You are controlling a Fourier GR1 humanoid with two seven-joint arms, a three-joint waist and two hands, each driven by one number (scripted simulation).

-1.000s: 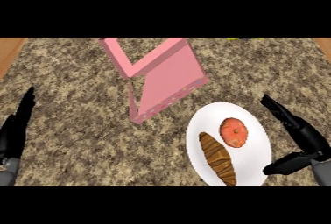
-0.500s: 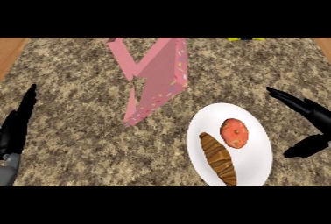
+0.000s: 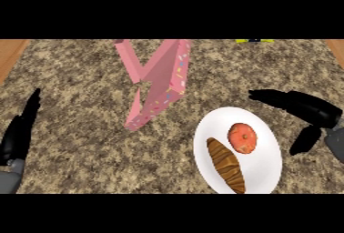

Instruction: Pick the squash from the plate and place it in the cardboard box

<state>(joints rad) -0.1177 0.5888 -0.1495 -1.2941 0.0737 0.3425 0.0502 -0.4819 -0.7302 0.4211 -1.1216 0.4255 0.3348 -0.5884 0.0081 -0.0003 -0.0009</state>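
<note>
A white plate (image 3: 263, 160) lies on the counter at the lower right. On it sit a round orange-red squash (image 3: 242, 137) and a long brown pastry (image 3: 226, 164). My right hand (image 3: 310, 110) hovers open just right of the plate, fingers stretched toward the upper left and thumb pointing down, touching nothing. A pink box (image 3: 160, 81) with sprinkled sides stands open at the upper middle, left of the plate. My left hand (image 3: 20, 131) rests open at the left edge with its fingers up.
The speckled stone counter (image 3: 80, 150) fills the view, with wooden strips at both upper corners. A small yellow object (image 3: 254, 41) shows at the top edge, right of the box.
My right hand has risen and swung toward the upper left, nearer the plate's far side. The view has not shifted, but the pink box has turned. The left hand has hardly moved.
</note>
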